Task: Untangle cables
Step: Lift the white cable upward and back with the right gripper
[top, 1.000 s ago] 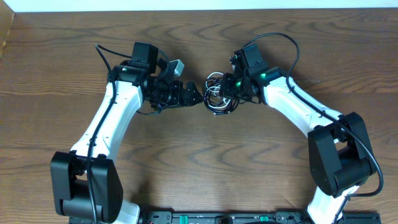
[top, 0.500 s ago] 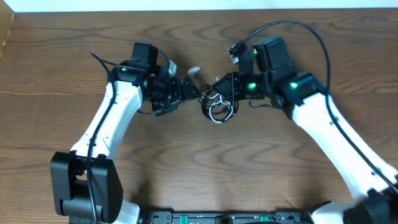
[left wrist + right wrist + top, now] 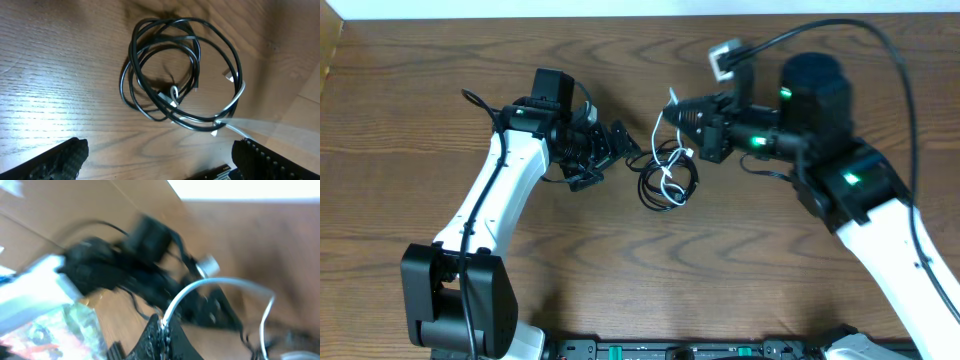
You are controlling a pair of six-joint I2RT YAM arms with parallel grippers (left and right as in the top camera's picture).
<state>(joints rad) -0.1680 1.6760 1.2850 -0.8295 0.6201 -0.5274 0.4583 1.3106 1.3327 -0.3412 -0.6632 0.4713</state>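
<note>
Overhead: tangle of cables (image 3: 665, 185) lies on the wooden table (image 3: 720, 270), between the two arms. The black cables (image 3: 648, 190) make up a loose coil there. The white cable (image 3: 669, 140) runs up out of the tangle, to the far side of it. The right gripper (image 3: 678, 112) sits just beyond and right of the tangle, raised, jaws closed, pinching the upper end of the white cable. The left gripper (image 3: 616, 158) is just left of the tangle, jaws spread wide, gripping nothing and not touching the tangle.

Left wrist: looks down on the tangle. The black cables (image 3: 165, 21) lie in several overlapping loops flat on the wood. The white cable (image 3: 231, 104) crosses the right edge of the loops, then lifts off toward the lower right as a blurred pale streak. A small light plug end sits inside the loops near the middle. The left gripper (image 3: 170, 165) is below the tangle in this view, its fingers (image 3: 62, 160) far apart in the bottom corners, nothing between them.

Right wrist: heavy motion blur. The right gripper (image 3: 160, 332) is at the bottom edge, tips together, and the white cable (image 3: 220, 281) arcs up and right out of them. The left arm (image 3: 145, 235) is a dark smear behind. The tangle itself cannot be made out here.
</note>
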